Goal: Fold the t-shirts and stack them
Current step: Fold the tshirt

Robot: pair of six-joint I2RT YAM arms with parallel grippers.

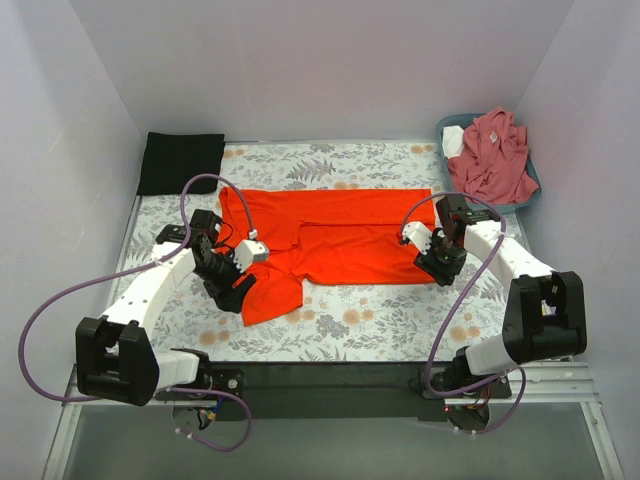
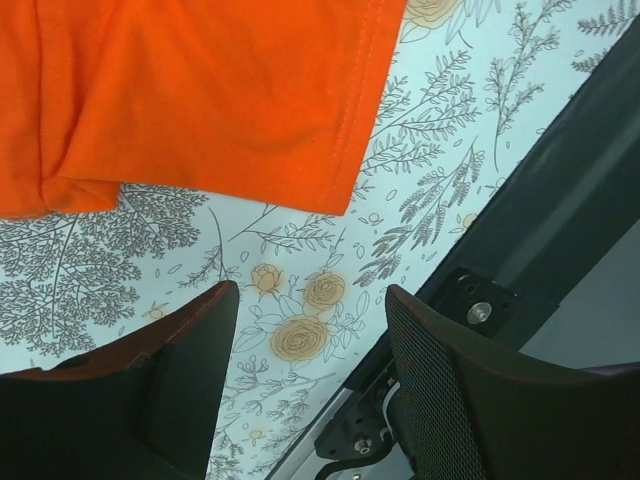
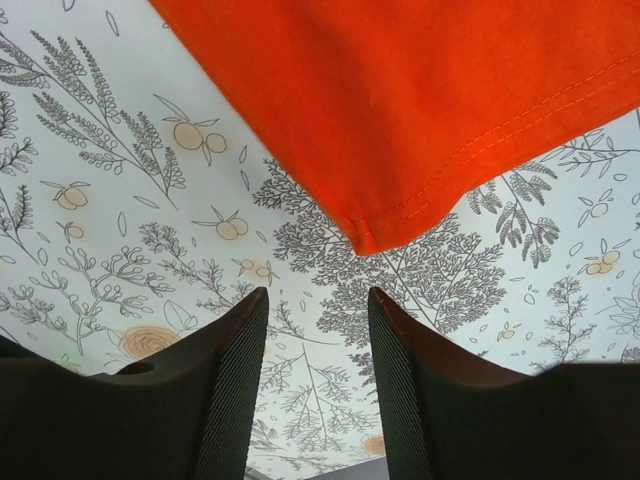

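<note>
Left hand [image 2: 310, 300] spread beside orange t-shirt [image 2: 200, 100], basket [image 1: 533, 175] beyond

1 high rear view looking down, 2 wrist views close above shared orange-red t-shirt [image 1: 350, 250]

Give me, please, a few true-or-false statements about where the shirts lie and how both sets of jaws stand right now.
1. The orange-red t-shirt lies spread on the floral table covering. True.
2. The left jaws are shut on that shirt's sleeve. False: they stand open and empty over the covering, just short of the shirt's hem.
3. The dusty-pink t-shirt lies crumpled in the blue-grey basket. True.
4. The black folded t-shirt sits at the far right corner. False: it is at the far left corner.
5. The right jaws are open, close to a corner of the orange-red t-shirt. True.
</note>
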